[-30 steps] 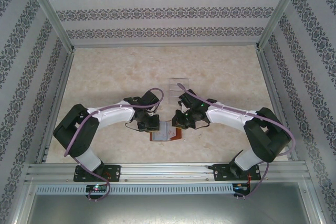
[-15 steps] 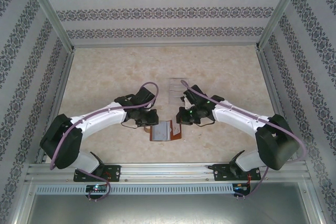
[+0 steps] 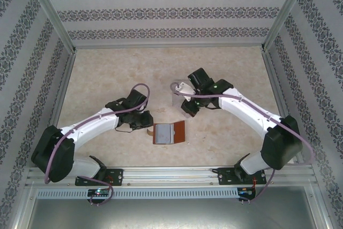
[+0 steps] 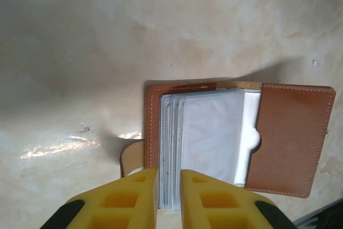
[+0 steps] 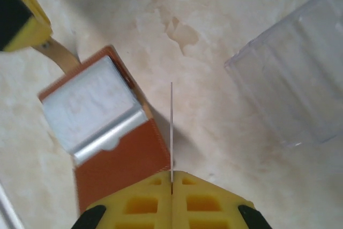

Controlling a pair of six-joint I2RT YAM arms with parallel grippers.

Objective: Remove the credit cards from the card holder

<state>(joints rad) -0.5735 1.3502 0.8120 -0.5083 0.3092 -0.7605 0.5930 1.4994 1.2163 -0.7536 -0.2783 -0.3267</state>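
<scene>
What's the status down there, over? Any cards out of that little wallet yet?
Left gripper slightly open at edge of card holder. Right gripper shut on one credit card, edge-on, clear of holder. Holder lies open. Clear tray nearby, nothing blocking.

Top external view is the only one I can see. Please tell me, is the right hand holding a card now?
Observer: Yes. In the right wrist view the right hand is shut on one thin card, seen edge-on.
Operator: And what is inside the card holder?
Observer: In the left wrist view the card holder lies open, with a stack of clear sleeves inside. I cannot tell if the sleeves hold cards.
</scene>
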